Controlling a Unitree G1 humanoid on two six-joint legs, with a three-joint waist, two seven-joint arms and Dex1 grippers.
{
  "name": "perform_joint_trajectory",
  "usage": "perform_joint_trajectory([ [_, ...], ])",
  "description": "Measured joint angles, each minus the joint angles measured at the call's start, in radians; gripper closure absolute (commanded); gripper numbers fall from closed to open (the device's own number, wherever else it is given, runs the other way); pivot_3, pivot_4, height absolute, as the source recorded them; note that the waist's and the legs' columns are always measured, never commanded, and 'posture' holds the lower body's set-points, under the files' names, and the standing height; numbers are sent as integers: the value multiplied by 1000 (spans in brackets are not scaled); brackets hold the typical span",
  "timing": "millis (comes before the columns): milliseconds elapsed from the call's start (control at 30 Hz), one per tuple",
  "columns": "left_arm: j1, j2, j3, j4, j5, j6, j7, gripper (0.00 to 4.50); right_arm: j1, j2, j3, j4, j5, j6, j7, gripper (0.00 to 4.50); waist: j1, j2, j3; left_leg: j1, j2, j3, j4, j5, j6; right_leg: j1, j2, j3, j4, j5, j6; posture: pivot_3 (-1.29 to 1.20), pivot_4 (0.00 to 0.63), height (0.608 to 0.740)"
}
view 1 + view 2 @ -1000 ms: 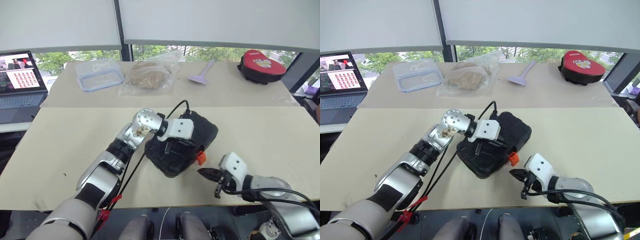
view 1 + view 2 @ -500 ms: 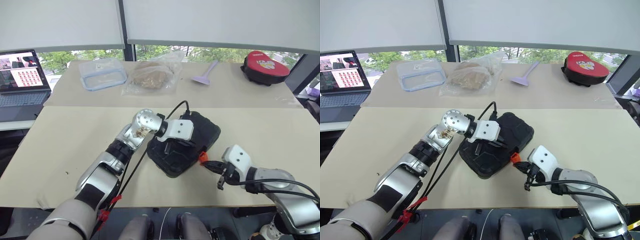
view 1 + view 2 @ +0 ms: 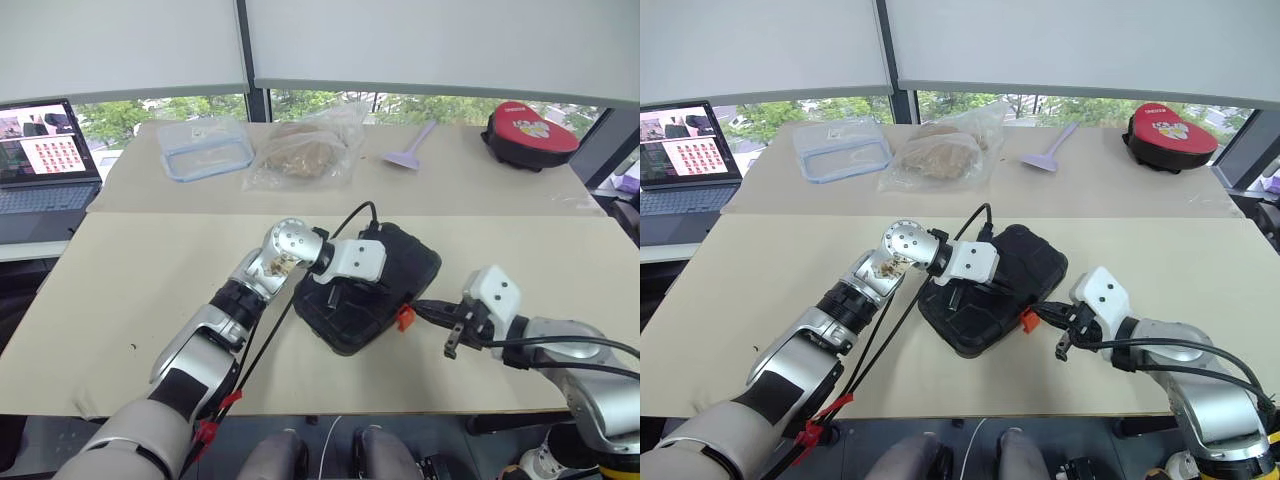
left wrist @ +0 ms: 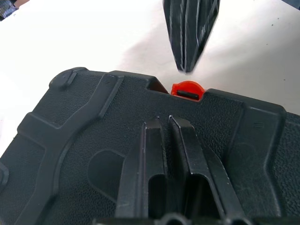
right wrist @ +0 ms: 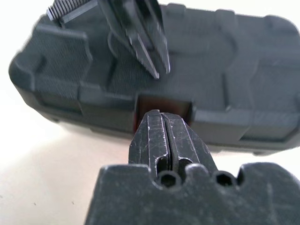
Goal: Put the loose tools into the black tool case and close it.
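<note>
The tabletop [image 3: 130, 290] is a pale beige surface in two sections, a near one and a far one.

A laptop [image 3: 42, 160] stands open at the far left edge, its screen lit. On the far section, a clear container with a blue-edged lid [image 3: 203, 148] lies beside a clear plastic bag of brownish contents [image 3: 303, 150]. Further right are a small purple scoop [image 3: 408, 148] and a red-and-black pouch [image 3: 526, 126].

The black tool case [image 3: 368, 290] lies near the middle of the near section, lid down and closed, set at an angle to the table edge. Its small orange latch [image 3: 404, 318] faces the right arm, on the case's near right side.

The left tool [image 3: 962, 293] rests on top of the case lid. In the left wrist view its two black fingers [image 4: 154, 183] lie close together, almost touching, flat against the textured lid and pointing toward the latch. They grip nothing.

The right tool [image 3: 425, 308] is level with the latch, fingers pressed together, tip just beside the orange tab. In the right wrist view its joined fingers [image 5: 161, 140] point straight at the latch recess; actual contact cannot be confirmed.
</note>
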Motion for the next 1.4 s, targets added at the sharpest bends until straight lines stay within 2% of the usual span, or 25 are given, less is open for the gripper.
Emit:
perform_joint_trajectory([
  [233, 0, 0, 0, 0, 0, 0, 0, 4123, 0, -23, 25, 17, -32, -1, 3, 4500, 2, 0, 0, 0, 0, 0, 0, 0, 0, 0, 0, 0, 0, 0, 0, 0, 150, 722],
  [367, 1, -2, 0, 0, 0, 0, 0, 4123, 60, -66, -2, -2, -30, 1, 25, 4500, 4, 0, 0, 0, 0, 0, 0, 0, 0, 0, 0, 0, 0, 0, 0, 0, 150, 722],
  [533, 2, -1, 1, 0, 0, 0, 1, 4123, 104, -66, -23, -10, -25, 0, 30, 4500, 5, 0, 0, 0, 0, 0, 0, 0, 0, 1, 0, 0, -1, 0, 0, 0, 150, 722],
  [700, 2, -2, 1, 1, 0, 0, 1, 4123, 95, 5, 65, 21, -64, -15, -10, 4500, 5, 0, 0, 0, 0, 0, 0, 0, 0, 0, 0, 0, -1, 0, 0, 0, 150, 722],
  [933, -10, 4, 1, 19, 1, 0, -1, 4123, -13, 117, 145, 146, -162, -97, -86, 4500, -2, -2, -1, 1, 0, 0, 0, 0, 0, 0, 1, -1, -1, 0, 0, 0, 150, 722],
  [1100, -14, 5, 1, 21, 2, -1, -1, 4123, -4, 166, 121, 153, -146, -106, -95, 4500, -12, -1, -1, 1, 0, 0, 0, 0, -1, 0, 1, 0, 1, 0, 0, 0, 150, 722],
  [1400, -15, 2, 1, 27, 4, -20, 0, 4123, 59, 164, 4, 24, -60, -81, -89, 4500, -13, 1, 0, -1, 0, 0, 0, 0, -1, -2, 1, 0, 1, 0, 0, 0, 150, 722],
])
